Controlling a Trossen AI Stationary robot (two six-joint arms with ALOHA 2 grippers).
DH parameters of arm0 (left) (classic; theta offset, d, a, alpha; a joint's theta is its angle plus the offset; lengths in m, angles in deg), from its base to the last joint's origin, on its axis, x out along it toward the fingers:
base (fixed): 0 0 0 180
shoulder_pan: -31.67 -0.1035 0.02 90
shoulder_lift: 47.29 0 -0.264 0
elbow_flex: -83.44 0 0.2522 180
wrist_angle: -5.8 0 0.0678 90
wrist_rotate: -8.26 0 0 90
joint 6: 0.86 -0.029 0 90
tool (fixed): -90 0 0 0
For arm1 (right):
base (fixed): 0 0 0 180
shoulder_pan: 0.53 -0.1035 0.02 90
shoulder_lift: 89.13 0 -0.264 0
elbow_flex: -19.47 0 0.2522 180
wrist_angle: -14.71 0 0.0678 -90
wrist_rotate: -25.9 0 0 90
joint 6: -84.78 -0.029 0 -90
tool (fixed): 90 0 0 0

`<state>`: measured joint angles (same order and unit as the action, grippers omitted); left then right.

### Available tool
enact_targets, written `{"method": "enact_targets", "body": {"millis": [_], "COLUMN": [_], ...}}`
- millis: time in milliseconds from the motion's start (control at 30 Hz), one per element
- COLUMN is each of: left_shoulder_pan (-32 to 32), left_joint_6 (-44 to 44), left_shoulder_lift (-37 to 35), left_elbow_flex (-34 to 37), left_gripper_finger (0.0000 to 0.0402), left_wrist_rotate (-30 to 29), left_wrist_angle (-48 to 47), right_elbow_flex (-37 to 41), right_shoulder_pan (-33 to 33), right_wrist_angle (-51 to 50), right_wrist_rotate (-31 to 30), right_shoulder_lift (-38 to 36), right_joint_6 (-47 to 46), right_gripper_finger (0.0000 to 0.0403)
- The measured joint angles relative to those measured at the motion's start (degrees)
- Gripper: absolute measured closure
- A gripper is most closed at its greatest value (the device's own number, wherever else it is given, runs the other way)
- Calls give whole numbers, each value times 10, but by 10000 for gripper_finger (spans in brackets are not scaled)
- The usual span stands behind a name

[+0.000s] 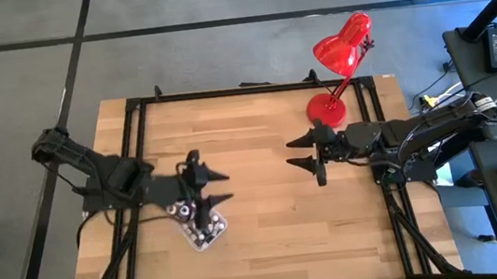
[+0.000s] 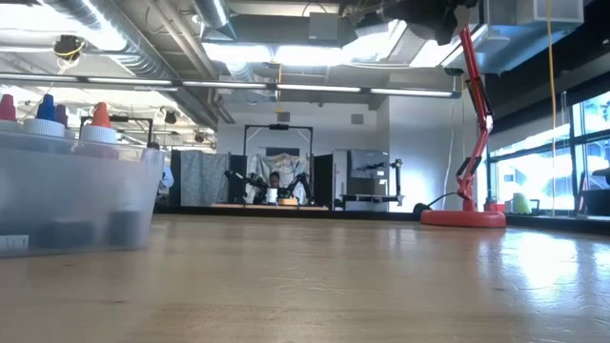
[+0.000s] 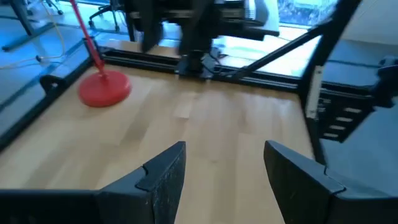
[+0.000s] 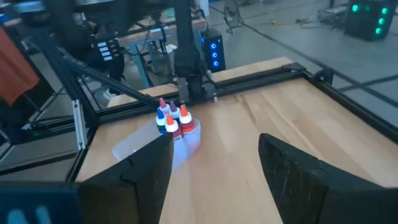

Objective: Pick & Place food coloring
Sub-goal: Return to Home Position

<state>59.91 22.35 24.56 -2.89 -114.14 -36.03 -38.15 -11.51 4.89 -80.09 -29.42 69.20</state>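
Several small food coloring bottles, with red, orange, blue and white caps, stand upright in a clear plastic tray on the wooden table's near left part. They also show in the right wrist view and at the left of the low view. My left gripper hovers open just beyond the tray's far end, pointing toward the table's right, with nothing between its fingers. My right gripper hovers open over the table's middle right, pointing at the left one, also holding nothing.
A red desk lamp stands on its round base at the table's far right, close behind my right gripper. A black metal frame runs along the table's edges. Bare wood lies between and in front of the grippers.
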Motion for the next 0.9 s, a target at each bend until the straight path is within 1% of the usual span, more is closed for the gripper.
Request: {"method": "enact_targets", "body": {"millis": [100,200,267,400,467,567,633,700,767,833,900], "left_shoulder_pan": [-54,-104,-133,-182,-197,-212,-229,-246,-258,-267,-277], "left_joint_6": [-46,-94,-121,-136,-134,-117,-99,-69,-51,-45,-44], "left_shoulder_lift": [-7,-14,-20,-34,-58,-114,-161,-212,-263,-307,-351], "left_elbow_flex": [0,0,0,9,51,160,228,283,335,380,415], "left_gripper_finger": [191,190,190,191,190,190,192,191,190,190,192], "left_wrist_rotate": [57,137,181,220,233,253,259,262,271,280,276], "left_wrist_angle": [4,19,28,22,68,187,233,257,259,277,290], "right_elbow_flex": [0,0,0,0,0,0,0,0,1,13,36], "right_shoulder_pan": [-11,-22,-30,-50,-60,-76,-83,-88,-88,-88,-88], "right_wrist_angle": [-14,-41,-53,-67,-71,-81,-85,-92,-89,-84,-61], "right_wrist_rotate": [1,2,2,-2,-14,-41,-66,-83,-89,-90,-90], "right_shoulder_lift": [-12,-27,-36,-51,-53,-53,-53,-54,-54,-59,-67], "right_joint_6": [10,8,5,0,-4,-8,-8,-8,-7,-7,-12], "right_gripper_finger": [165,165,165,165,165,165,165,165,165,165,165]}}
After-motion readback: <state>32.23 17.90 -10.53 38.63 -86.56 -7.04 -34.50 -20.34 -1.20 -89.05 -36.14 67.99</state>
